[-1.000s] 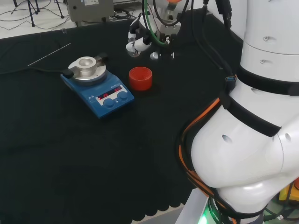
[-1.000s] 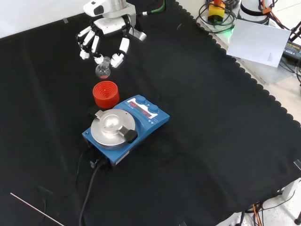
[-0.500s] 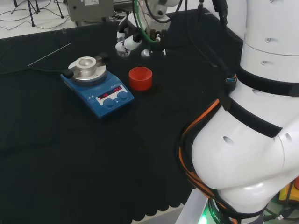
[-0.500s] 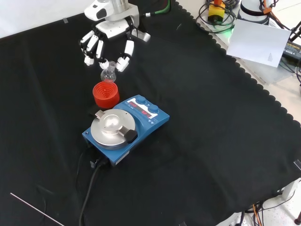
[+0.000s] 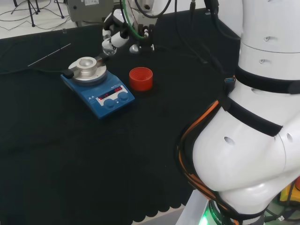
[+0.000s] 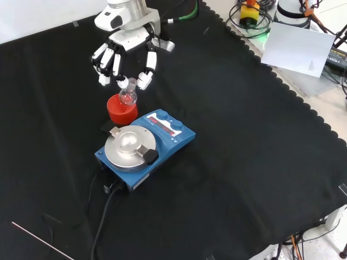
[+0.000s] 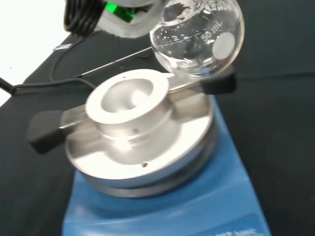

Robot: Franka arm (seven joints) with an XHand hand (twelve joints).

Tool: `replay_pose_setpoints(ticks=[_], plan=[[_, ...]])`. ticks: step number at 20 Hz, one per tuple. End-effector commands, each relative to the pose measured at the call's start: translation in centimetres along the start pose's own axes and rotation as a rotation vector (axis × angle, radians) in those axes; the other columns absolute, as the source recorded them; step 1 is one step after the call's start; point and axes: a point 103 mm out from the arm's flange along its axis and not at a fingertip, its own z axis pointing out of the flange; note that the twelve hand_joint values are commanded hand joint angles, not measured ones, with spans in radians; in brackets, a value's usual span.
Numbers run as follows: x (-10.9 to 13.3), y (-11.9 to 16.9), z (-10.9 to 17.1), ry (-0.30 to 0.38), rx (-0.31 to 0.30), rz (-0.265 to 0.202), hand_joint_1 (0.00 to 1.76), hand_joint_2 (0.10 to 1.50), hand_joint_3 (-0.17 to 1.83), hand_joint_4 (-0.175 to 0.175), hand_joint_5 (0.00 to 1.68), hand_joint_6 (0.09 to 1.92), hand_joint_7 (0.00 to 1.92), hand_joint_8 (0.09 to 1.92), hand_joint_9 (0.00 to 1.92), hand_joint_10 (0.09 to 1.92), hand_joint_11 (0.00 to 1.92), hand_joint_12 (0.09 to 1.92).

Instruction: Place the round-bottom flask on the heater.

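The clear round-bottom flask (image 6: 128,95) hangs in the air, pinched at its neck by the black and white hand (image 6: 123,50). In the front view the flask shows over the red ribbed stand (image 6: 121,109). In the head view the hand (image 5: 112,38) is just right of and beyond the heater's metal bowl. The blue heater (image 6: 145,148) with its silver bowl-shaped top (image 5: 87,67) sits on the cloth. In the wrist view the flask's bulb (image 7: 198,37) floats close above and beside the heater's hollow (image 7: 129,101).
The red ribbed stand (image 5: 141,78) sits to the right of the heater in the head view. The heater's black cable (image 6: 103,216) runs toward the left edge. A thin rod (image 5: 49,54) lies at the back left. The arm's white links (image 5: 253,117) stand at the right.
The hand has carried the flask leftward in the head view, from beyond the red stand toward the heater's top. In the front view it moved lower, nearer the heater.
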Motion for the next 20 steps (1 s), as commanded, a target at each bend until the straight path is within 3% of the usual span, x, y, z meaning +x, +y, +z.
replay_pose_setpoints(ticks=[1, 12, 20], plan=[[2.9, 1.3, 0.7, 0.009, 0.041, -0.041, 1.07, 0.72, 0.70, 0.175, 1.09, 1.00, 0.52, 0.54, 0.66, 0.52, 0.25, 1.32], [5.7, 3.6, 2.2, 0.011, 0.075, -0.085, 1.07, 0.71, 0.71, 0.175, 1.10, 1.00, 0.52, 0.54, 0.66, 0.52, 0.25, 1.32], [6.4, 4.7, 3.3, 0.009, 0.099, -0.104, 1.07, 0.71, 0.71, 0.175, 1.10, 0.99, 0.52, 0.54, 0.66, 0.52, 0.25, 1.32]])
